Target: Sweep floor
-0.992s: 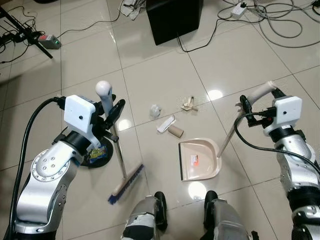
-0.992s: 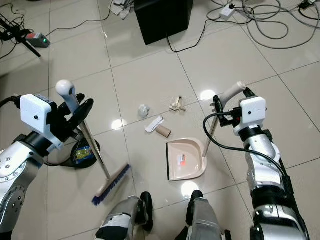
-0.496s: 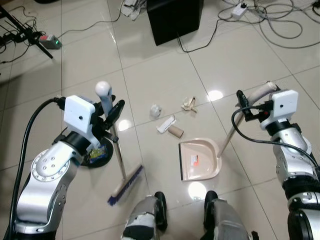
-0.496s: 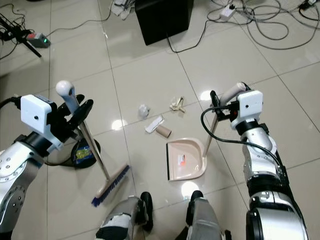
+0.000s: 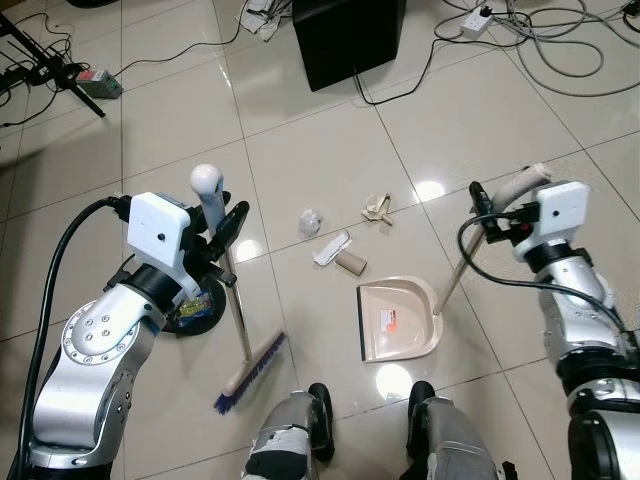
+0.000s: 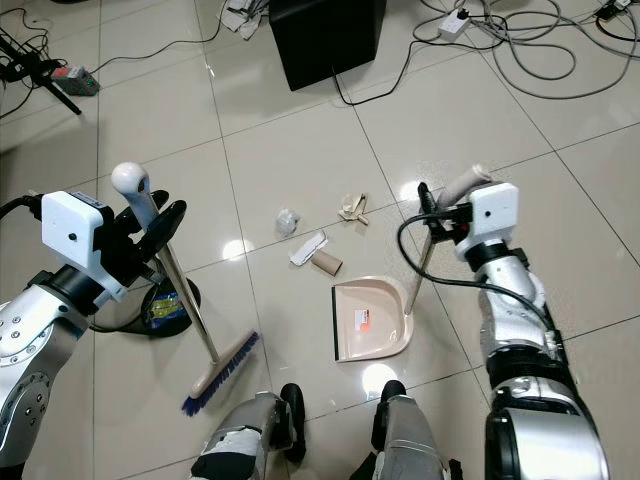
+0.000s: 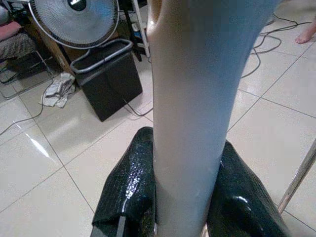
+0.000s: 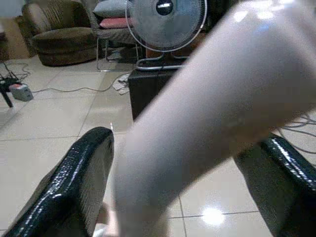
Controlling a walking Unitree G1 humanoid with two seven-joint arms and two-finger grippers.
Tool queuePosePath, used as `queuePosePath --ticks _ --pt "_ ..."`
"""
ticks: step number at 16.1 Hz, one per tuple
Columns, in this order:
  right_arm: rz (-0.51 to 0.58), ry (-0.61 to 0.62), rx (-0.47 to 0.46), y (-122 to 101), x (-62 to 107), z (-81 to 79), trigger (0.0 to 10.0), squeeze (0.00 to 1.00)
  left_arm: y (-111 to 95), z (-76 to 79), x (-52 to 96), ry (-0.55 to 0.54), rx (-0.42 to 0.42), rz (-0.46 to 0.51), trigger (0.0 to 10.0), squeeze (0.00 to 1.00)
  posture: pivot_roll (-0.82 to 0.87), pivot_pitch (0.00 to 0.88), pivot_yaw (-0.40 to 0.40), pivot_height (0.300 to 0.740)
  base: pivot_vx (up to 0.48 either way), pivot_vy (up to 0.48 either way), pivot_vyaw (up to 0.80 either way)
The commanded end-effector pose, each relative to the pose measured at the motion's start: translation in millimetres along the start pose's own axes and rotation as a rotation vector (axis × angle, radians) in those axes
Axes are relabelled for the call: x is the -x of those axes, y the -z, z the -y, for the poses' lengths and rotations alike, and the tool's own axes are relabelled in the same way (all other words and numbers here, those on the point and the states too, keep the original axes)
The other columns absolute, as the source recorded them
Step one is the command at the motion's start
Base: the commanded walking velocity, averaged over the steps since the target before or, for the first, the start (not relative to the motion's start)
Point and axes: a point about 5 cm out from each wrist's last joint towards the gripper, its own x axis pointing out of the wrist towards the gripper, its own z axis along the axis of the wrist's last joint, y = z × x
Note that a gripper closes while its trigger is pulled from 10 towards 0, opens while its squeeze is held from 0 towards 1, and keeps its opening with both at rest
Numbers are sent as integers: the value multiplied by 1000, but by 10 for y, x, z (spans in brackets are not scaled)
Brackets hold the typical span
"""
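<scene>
The litter lay in a loose cluster on the tiled floor (image 5: pixel 330 150) between the two tools: a cardboard tube (image 5: pixel 351 263), a flat white wrapper (image 5: pixel 332 248), a small crumpled ball (image 5: pixel 310 221) and a tan scrap (image 5: pixel 377 208), all forward of the robot's feet and just beyond the open mouth of the dustpan (image 5: pixel 398 318), the tube nearest its lip. The broom (image 5: pixel 237 310) stood to the robot's left of that cluster, its shaft leaning and its blue-bristled head (image 5: pixel 250 371) resting on the floor back near the left foot, well apart from the debris, so the head looked to need carrying forward and past the litter before a stroke to the right could drive it toward the pan. The left gripper (image 5: pixel 222 232) was the nearer arm for that stroke; in the left wrist view its fingers (image 7: pixel 131 187) were closed on either side of the broom's pale grip, pressed against it. The right gripper (image 5: pixel 497 212) was open around the top of the dustpan's long upright handle (image 5: pixel 455 275), which slanted down to the pan's rear edge; in the right wrist view the pale grip ran across between the fingers (image 8: pixel 74 182), which sat fairly wide around it, and I judged them not clamped on it, as contact on both sides was not plain. The pan lay flat, mouth facing to the robot's left
</scene>
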Motion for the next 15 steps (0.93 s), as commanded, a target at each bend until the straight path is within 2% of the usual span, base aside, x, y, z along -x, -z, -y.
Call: queuePosePath --ticks 1,3,5,6,15 --pt "-10 -27 0 54 34 -70 3294 0 -3 -83 65 -41 -34 -12 10000 0 303 313 167 740 0 0 0" --pt "-2 -23 -5 53 31 -89 1020 0 -6 -82 61 -42 -33 -10 10000 0 304 313 166 740 0 0 0" --pt "-1 -16 -9 58 32 -91 824 0 -6 -82 59 -42 -33 -10 10000 0 305 314 166 740 0 0 0" --pt "-2 -16 -9 59 33 -92 39 0 -7 -80 58 -42 -33 -10 10000 0 305 315 165 740 0 0 0" --pt "-12 -9 -25 94 48 -108 0 0 0 -58 64 -41 -28 -12 10000 0 307 317 162 740 0 0 0"
